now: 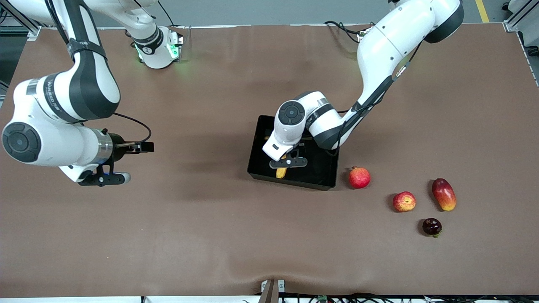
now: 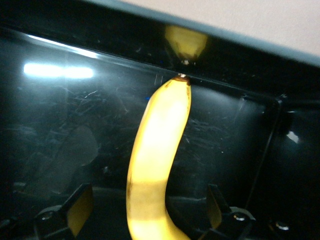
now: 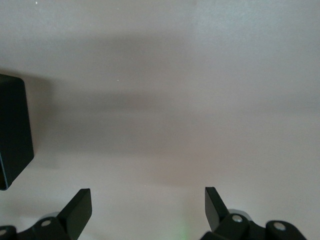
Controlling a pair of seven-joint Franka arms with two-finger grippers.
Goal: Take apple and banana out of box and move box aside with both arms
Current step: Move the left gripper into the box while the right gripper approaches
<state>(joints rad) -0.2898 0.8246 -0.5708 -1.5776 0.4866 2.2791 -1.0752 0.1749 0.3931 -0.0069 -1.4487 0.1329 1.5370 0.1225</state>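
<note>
The black box point(image 1: 324, 172) sits mid-table, and the yellow banana point(image 1: 281, 171) lies inside it. In the left wrist view the banana point(image 2: 160, 150) runs lengthwise on the glossy box floor point(image 2: 60, 125), its tip at the wall. My left gripper point(image 1: 290, 162) hangs low in the box, open, one finger on each side of the banana with a gap at both point(image 2: 147, 205). The apple point(image 1: 404, 201), red streaked with yellow, rests on the table toward the left arm's end, nearer the front camera than the box. My right gripper point(image 1: 105, 179) waits open over bare table at the right arm's end point(image 3: 148, 200).
A red pomegranate point(image 1: 359, 177) lies beside the box's corner. A red-orange mango point(image 1: 444, 194) and a small dark fruit point(image 1: 432, 226) lie near the apple. A corner of the box point(image 3: 12, 130) shows in the right wrist view.
</note>
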